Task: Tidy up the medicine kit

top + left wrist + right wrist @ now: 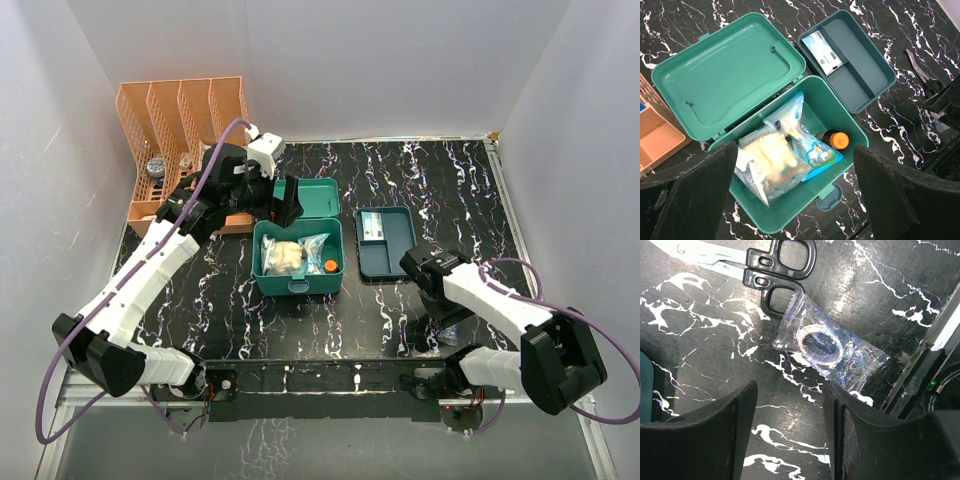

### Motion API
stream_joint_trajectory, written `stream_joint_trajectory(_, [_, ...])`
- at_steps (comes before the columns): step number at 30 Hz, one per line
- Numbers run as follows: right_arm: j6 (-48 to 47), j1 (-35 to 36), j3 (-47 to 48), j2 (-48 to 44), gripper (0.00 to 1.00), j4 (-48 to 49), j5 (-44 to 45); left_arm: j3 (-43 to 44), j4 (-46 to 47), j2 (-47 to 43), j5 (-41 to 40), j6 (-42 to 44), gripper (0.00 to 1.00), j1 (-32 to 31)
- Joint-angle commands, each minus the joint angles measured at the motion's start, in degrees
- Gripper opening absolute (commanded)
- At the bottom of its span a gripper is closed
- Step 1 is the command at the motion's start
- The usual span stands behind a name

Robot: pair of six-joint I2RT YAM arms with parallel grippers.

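Note:
The teal medicine kit (pixel 298 283) lies open mid-table, its lid (pixel 318 197) folded back. It holds a clear bag of gauze (pixel 771 164), a cotton swab packet (pixel 818 155) and a brown bottle with an orange cap (pixel 837 139). The darker teal insert tray (pixel 398 256) sits to its right on the table, with a white box (pixel 822 47) in one compartment. My left gripper (pixel 285 202) hovers above the kit, open and empty. My right gripper (pixel 790 425) is open low over the table, just short of a clear bag with a tape roll (pixel 827 347) and black-handled scissors (pixel 780 265).
An orange slotted file rack (pixel 180 120) stands at the back left, against the white wall, with small items in it. White walls close in the table on three sides. The scissors also show in the left wrist view (pixel 920 70), right of the insert tray.

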Motion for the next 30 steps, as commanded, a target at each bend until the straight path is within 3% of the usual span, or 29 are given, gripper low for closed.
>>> stream_joint_trajectory(1, [-6.7, 0.4, 2.7, 2.0, 0.52, 0.8, 3.4, 0.4, -0.6, -2.9, 0.1, 0.2, 0.99, 0.5])
stream_joint_trajectory(8, [-19.7, 0.2, 7.4, 12.1, 0.54, 1.9, 3.8, -0.1, -0.4, -3.8, -0.4, 0.2, 0.99, 0.4])
stream_joint_trajectory(15, [-30.9, -0.7, 9.3, 12.1, 0.57, 2.9, 6.2, -0.6, -0.1, -4.5, -0.4, 0.2, 0.99, 0.4])
stream_joint_trajectory(30, [-34.9, -1.9, 4.2, 9.7, 0.53, 2.3, 0.0, 0.2, -1.1, -4.5, -0.9, 0.4, 0.99, 0.4])
